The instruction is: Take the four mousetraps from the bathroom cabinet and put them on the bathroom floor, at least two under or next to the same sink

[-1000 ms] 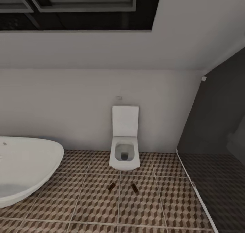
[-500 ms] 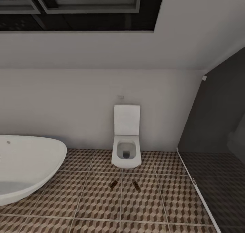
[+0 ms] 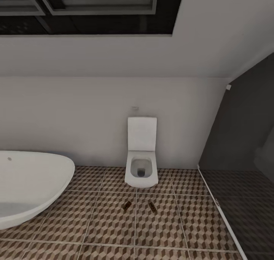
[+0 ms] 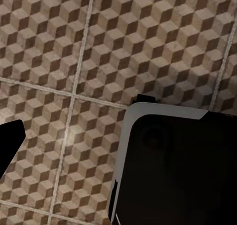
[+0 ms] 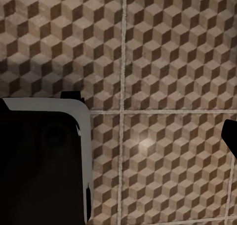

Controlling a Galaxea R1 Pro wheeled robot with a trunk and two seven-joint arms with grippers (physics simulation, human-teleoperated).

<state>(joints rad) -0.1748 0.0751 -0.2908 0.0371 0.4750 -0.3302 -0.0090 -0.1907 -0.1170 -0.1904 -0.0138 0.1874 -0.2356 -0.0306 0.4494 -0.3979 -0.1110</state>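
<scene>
Brown mousetraps [image 3: 127, 205] [image 3: 152, 207] on bathroom floor [image 3: 106, 222] before toilet [image 3: 141, 165]; end effector state: cannot tell.

Left wrist view: a dark finger tip [image 4: 10, 141] pokes in at one edge, and a large black body panel with a pale rounded rim [image 4: 173, 166] takes up the opposite lower corner. Right wrist view: same layout mirrored, dark finger tip [image 5: 231, 136] at one edge, black pale-rimmed panel [image 5: 42, 161] in the lower corner. Both wrist cameras point down. Too little of either gripper visible to tell how the jaws stand.
</scene>
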